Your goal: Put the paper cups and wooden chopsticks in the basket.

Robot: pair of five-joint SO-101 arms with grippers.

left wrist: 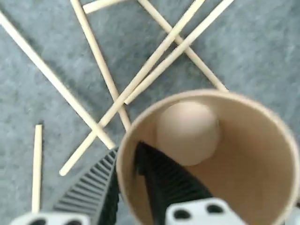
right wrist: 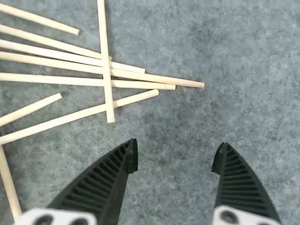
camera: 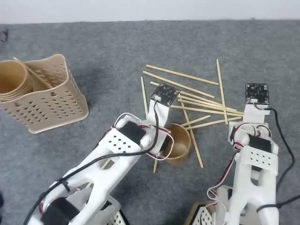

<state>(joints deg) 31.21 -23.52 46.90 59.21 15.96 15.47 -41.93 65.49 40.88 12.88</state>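
Observation:
A brown paper cup [camera: 178, 144] stands upright on the grey carpet, and my left gripper [camera: 165, 146] is shut on its rim. In the left wrist view one finger [left wrist: 161, 180] sits inside the paper cup [left wrist: 243, 154] and the other outside its wall. Several wooden chopsticks [camera: 197, 98] lie scattered beyond the cup. My right gripper [right wrist: 176, 159] hangs open over bare carpet just beside the tips of the chopsticks [right wrist: 108, 79]. The beige basket [camera: 51, 105] stands at the far left with stacked paper cups [camera: 13, 79] and a chopstick inside.
The right arm's body [camera: 255, 154] stands right of the chopstick pile. White and tan arm bases [camera: 201, 215] sit at the near edge. Open carpet lies between the basket and the chopsticks.

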